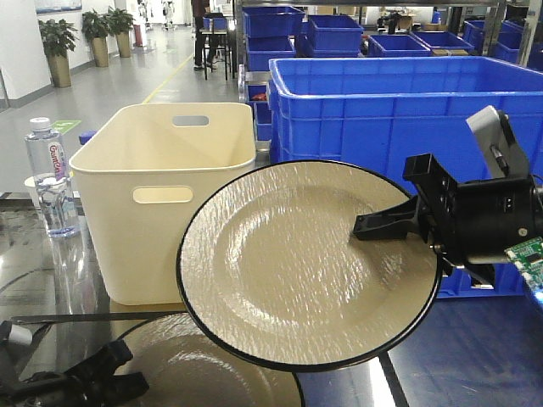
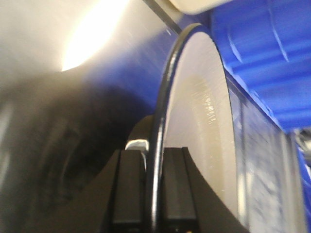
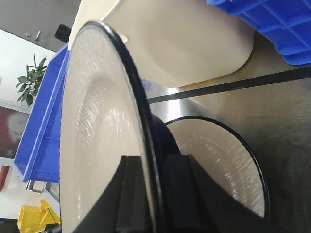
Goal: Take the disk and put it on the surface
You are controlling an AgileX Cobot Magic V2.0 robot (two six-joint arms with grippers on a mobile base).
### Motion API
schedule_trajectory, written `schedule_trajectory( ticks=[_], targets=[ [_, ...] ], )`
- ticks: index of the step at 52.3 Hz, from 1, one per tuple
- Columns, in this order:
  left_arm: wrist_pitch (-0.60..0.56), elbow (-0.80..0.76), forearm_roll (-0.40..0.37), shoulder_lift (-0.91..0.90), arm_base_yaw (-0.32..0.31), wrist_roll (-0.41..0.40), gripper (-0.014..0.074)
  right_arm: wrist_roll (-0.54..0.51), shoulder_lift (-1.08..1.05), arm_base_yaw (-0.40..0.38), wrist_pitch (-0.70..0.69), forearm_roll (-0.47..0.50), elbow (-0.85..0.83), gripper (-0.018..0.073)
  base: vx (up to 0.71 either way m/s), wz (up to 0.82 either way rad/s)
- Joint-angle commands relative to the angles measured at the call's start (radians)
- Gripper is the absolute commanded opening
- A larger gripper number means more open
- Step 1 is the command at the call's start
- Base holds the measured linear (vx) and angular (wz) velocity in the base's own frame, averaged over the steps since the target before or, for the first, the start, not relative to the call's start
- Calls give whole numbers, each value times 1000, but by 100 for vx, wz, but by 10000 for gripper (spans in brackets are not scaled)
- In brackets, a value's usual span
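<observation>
Aloft, gripped disk point(image 1: 288, 271), cream bin point(image 1: 161, 161) contents unclear

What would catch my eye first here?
A big cream disk with a black rim, held up facing the camera by the right pincer, fills the middle. Behind it stand a cream basket at left and a blue crate at right; a second disk is held by the left pincer above the glossy tabletop.

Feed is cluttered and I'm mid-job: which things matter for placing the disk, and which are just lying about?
In the job: raised disk, right gripper, lower disk, left gripper, dark tabletop.
Lying about: cream bin, blue crate, water bottle.
</observation>
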Motion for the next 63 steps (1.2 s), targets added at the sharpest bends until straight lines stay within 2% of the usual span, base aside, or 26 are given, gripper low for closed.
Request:
schedule_trajectory(
  ticks=[1,8,15,20,21,40,46,58,63],
  targets=[
    [-9,-31,46,-22,-5,-7,79,-3,-36,-3,-38,119,-41,-8,0,0],
    [16,-31,157,-22,-5,-7,221,-3,-36,-3,-49,119,-41,-8,0,0],
    [79,-31,226,-22,-5,-7,443,-3,-36,-3,-49,120,-41,-8,0,0],
    [114,-31,269,-24,-5,-7,558,-3,-36,-3,-54,120,-41,-8,0,0],
    [114,-32,325,-33,-5,-7,640,-3,-36,-3,-63,127,-41,-8,0,0],
    [-29,-32,534,-175,-4,-7,622,-3,-36,-3,-106,132,-41,-8,0,0],
    [-44,-32,540,-211,-2,-7,613,-3,-36,-3,-111,132,-41,-8,0,0],
    [-3,-32,539,-248,30,-8,605,-3,-36,-3,-116,131,-41,-8,0,0],
    [0,-32,539,-288,38,-8,601,-45,-36,-3,-99,130,-41,-8,0,0]
  ],
)
